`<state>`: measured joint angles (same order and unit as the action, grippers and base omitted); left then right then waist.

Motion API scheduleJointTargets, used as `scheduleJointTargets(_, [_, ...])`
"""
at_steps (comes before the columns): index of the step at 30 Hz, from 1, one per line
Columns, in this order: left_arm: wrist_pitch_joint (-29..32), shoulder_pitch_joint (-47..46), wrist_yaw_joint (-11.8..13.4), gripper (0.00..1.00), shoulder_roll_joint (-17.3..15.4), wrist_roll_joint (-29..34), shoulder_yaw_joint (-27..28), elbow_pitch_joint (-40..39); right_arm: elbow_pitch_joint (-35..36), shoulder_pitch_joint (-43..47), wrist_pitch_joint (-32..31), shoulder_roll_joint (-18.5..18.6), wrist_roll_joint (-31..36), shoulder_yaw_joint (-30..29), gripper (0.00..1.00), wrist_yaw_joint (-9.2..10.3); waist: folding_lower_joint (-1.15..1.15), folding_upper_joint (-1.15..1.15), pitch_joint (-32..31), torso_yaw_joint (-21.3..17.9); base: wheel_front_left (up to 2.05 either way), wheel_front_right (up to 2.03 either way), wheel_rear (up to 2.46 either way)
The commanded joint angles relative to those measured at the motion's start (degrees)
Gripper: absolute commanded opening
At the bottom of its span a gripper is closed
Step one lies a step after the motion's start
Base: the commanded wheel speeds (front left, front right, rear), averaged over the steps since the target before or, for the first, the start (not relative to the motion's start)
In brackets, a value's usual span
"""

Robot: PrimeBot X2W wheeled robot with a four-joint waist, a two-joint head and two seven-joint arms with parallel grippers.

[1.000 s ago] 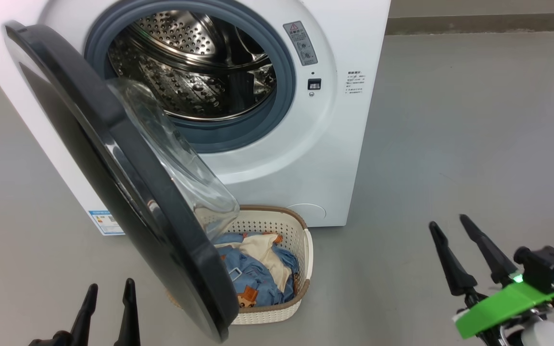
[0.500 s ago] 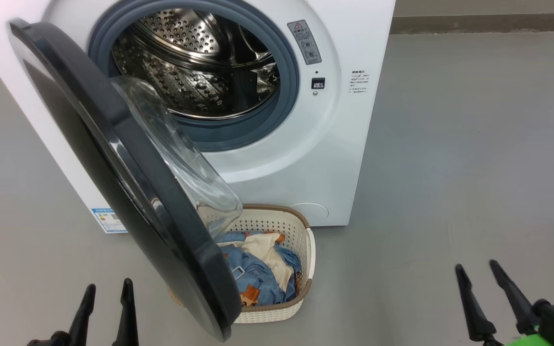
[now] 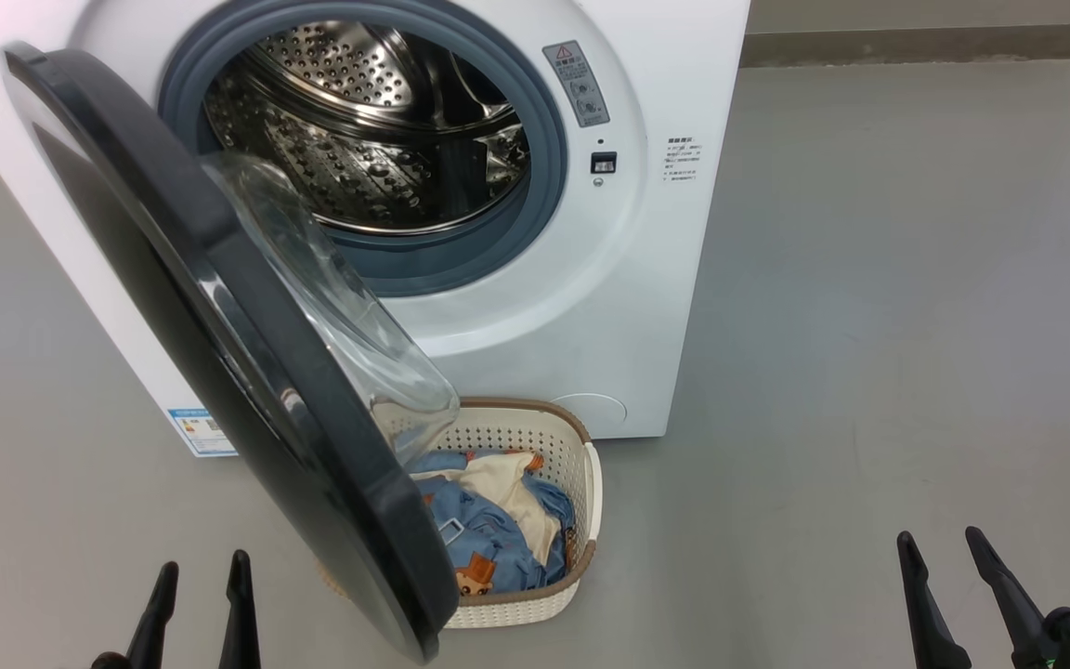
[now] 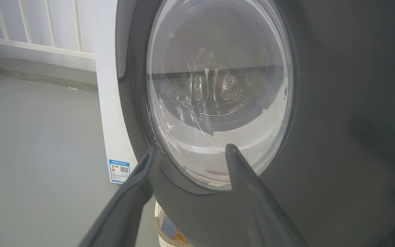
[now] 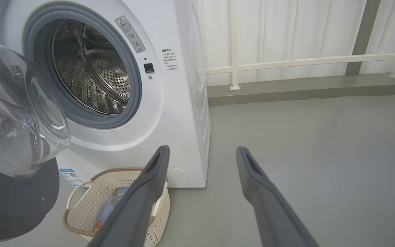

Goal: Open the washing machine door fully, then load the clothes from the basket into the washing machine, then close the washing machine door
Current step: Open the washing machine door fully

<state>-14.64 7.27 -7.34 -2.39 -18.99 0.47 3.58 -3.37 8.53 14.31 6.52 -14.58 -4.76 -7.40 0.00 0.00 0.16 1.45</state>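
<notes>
Clothes [image 3: 489, 525], soft, light and floppy, lie bunched in the basket [image 3: 535, 426] on the floor [image 3: 869, 325] before the washing machine [image 3: 591, 307]; a raised cream fold looks easiest to pinch. The washing machine door [image 3: 219, 307], only partly swung, overhangs the basket's left side and blocks a straight reach. Left pincer [image 3: 203, 563] and right pincer [image 3: 937, 535] gape wide, empty.

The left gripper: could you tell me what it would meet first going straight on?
The left gripper would probably meet the washing machine door first, low on its glass window; depth is unclear.
</notes>
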Motion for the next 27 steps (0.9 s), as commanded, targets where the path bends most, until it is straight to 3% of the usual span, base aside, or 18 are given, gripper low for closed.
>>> scheduleJointTargets(1, [-0.4,-1.2,-0.1,1.00,-0.5,0.1,2.0,-1.7,1.7,-0.3,0.7,0.5,0.7,0.9,1.00,-0.09,0.00,0.00,0.0,-0.1,0.00,0.00,0.00])
scheduleJointTargets(27, [-0.4,-1.3,-0.1,1.00,-0.5,0.2,1.9,-1.5,1.4,-0.4,0.7,0.8,0.7,1.8,1.00,-0.09,0.00,0.00,-0.2,0.2,0.00,0.00,0.00])
